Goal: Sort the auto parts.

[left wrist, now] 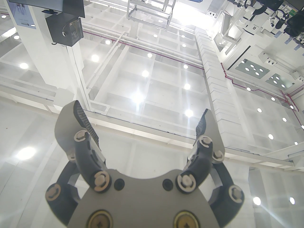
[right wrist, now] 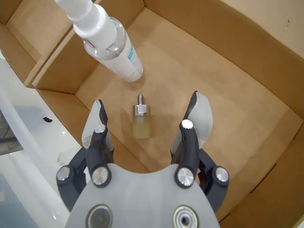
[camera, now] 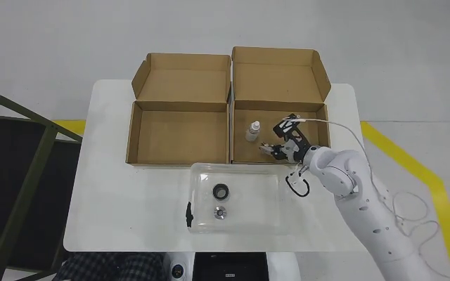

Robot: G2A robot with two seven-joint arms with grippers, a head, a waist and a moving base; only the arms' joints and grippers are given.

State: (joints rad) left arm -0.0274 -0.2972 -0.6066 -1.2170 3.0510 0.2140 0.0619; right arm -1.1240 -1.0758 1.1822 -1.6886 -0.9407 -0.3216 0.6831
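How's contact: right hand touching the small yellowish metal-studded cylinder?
Apart. Right wrist view: the right hand is open over the small yellowish metal-studded cylinder; bare floor of the brown cardboard box shows between it and each finger.

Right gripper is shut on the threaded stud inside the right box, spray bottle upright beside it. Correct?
Not quite. The right gripper is open, not shut on anything. The threaded stud lies loose on the floor of the right box, below the gap between the jaws; the right wrist view shows this. The spray bottle does stand upright beside it.
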